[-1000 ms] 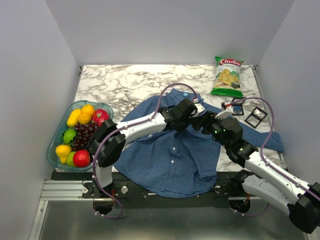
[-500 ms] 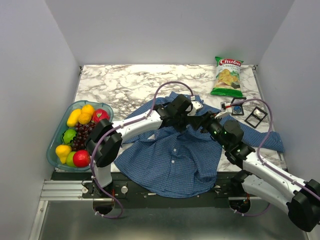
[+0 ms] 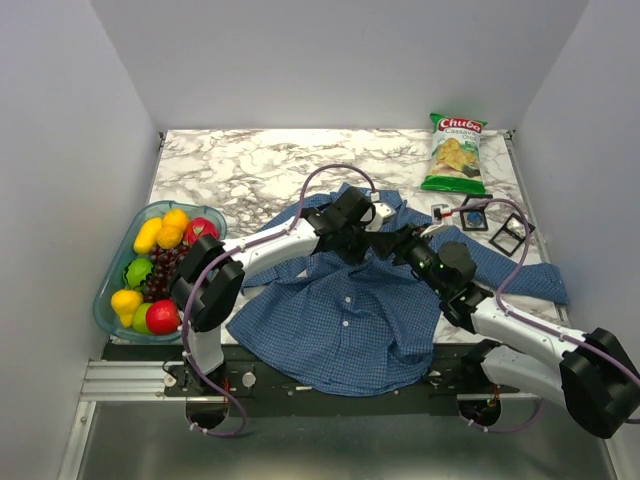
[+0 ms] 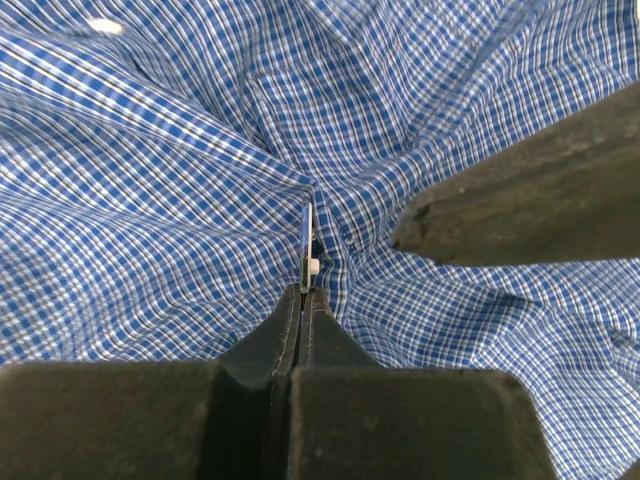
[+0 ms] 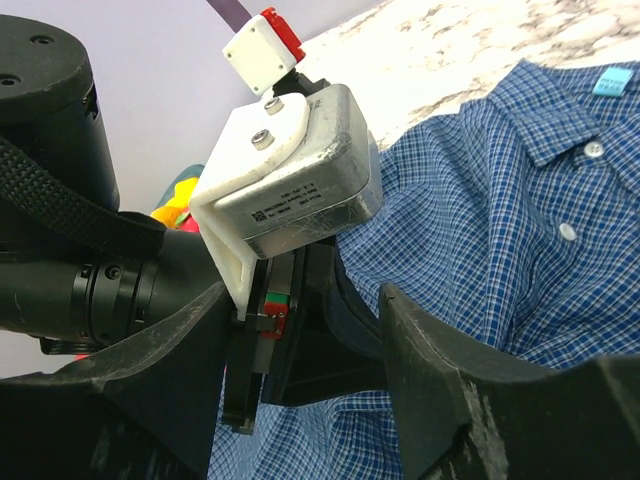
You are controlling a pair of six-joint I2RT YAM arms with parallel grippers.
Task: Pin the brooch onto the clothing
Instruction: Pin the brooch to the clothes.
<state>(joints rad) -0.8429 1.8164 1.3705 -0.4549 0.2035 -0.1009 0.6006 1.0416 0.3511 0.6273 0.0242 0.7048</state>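
The clothing, a blue checked shirt [image 3: 350, 320], lies spread on the marble table. My left gripper [image 3: 373, 238] is shut on a thin, shiny flat piece at the shirt [image 4: 150, 200], as the left wrist view [image 4: 303, 292] shows. My right gripper [image 3: 395, 243] is open, its jaws standing on either side of the left gripper's head [image 5: 305, 300] above the shirt [image 5: 520, 220] and holding nothing. One of its fingers [image 4: 530, 190] shows in the left wrist view. A small dark square with a blue middle [image 3: 472, 217], seemingly the brooch, lies on the table apart from both grippers.
A bowl [image 3: 108, 292] of toy fruit stands at the left edge. A chips bag [image 3: 455, 152] lies at the back right, with a black square frame [image 3: 511, 233] in front of it. Grey walls close in three sides.
The right gripper has moved left and closer to the left gripper, its jaws narrowing a little. The left arm has shifted slightly left and back with the thin piece still pinched.
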